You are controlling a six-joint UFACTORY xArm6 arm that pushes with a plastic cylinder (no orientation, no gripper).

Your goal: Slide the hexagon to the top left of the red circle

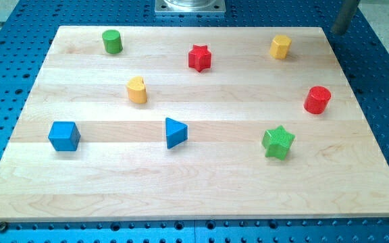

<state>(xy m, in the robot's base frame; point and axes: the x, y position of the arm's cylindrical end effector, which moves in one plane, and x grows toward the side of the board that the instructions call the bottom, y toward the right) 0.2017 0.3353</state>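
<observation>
Barely begun, judging by the layout: yellow hexagon [280,47] standing far back on the right half of the counter [201,196], untouched by my tip [338,32]. Already lying farther back than the red circle [317,100] and to its left, so roughly on the correct side, yet well apart from it with bare wood between. Probably only 1 short push left to do, nearer and a little rightward, stopping just beside the circle's far-left edge without nudging the circle itself. No claw fitted at all, so nothing to call apart, together or clamped; only a plain grey rod [346,15]. Seen entering at the far right corner, leaning slightly, with my tip just past the counter's far right corner, over the blue perforated base [383,101]. Well apart from the hexagon, to its right and slightly farther back, and clear of every other block. Impossible to tell whether down at sliding height. Good starting side for driving the hexagon nearer, though needing first to travel left behind it. Of the 8 blocks, red star [199,58] to the left and green star [278,142] nearer both outside the likely path.
</observation>
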